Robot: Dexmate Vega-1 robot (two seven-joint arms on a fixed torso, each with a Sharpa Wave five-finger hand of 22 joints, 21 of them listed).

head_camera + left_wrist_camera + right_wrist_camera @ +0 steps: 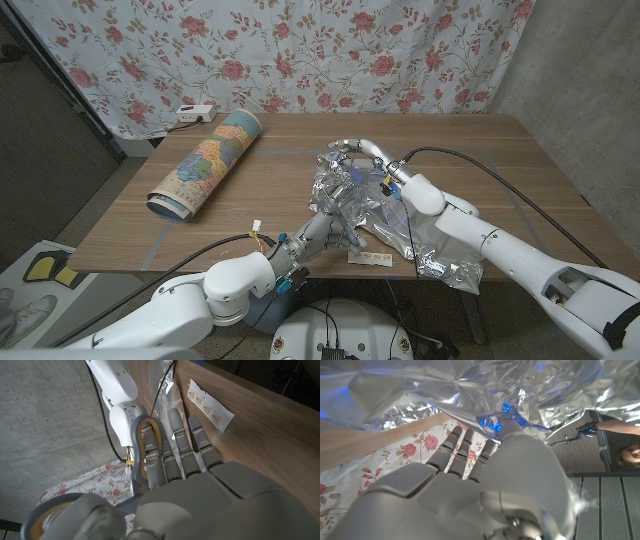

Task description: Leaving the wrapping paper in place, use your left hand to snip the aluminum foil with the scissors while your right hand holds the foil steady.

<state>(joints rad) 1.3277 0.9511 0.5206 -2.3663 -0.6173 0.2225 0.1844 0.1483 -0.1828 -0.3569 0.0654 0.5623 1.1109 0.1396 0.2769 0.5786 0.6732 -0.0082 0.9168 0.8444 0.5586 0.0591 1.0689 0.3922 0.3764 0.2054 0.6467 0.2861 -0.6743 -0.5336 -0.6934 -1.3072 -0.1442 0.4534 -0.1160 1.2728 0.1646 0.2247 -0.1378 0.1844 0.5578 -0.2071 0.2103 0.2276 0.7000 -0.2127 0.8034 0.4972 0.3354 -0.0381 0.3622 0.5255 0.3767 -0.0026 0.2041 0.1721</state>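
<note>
A crumpled sheet of aluminum foil (400, 215) lies on the middle-right of the wooden table (280, 190). My right hand (358, 153) grips the foil's far edge and holds it raised; in the right wrist view the thumb of this hand (470, 485) meets the foil (470, 390). My left hand (322, 232) is at the foil's near left edge and holds the scissors. In the left wrist view its fingers (180, 445) pass through a grey and orange scissor handle (146, 418). The blades are hidden. The rolled wrapping paper (205, 165) lies on the left, apart from both hands.
A paper strip with small stickers (372, 259) lies at the table's near edge, just right of my left hand. A white power strip (195, 113) sits at the far left edge. A person (630, 452) shows at the edge of the right wrist view.
</note>
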